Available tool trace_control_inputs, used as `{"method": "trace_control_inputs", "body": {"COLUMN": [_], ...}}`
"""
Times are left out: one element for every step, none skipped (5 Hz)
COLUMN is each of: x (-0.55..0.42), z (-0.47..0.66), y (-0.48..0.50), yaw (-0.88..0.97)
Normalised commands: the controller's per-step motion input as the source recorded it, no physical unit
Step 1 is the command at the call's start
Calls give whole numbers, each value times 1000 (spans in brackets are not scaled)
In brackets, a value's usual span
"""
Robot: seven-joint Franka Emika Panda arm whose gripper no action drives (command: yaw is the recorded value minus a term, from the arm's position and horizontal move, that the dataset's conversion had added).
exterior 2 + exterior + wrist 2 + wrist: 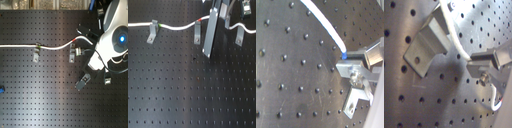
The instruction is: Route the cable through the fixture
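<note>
Where hand [208, 50] hangs, cable [178, 27] beside it

The white cable [178, 27] runs in from the first exterior view's left edge, green band sitting at the first fixture [151, 33], red band just past the second fixture [197, 33], rising rightward; a third fixture [239, 35] stands apart.

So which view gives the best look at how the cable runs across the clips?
The first exterior view: the cable runs from its left edge over the left clip to the middle clip, green and red bands visible. The second exterior view shows the same run, smaller. Both wrist views show only a short stretch near the gripper.
</note>
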Motion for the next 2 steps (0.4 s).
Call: {"method": "trace_control_inputs", "body": {"x": [149, 187], "z": [346, 345], "y": [207, 175], "yaw": [0, 0]}}
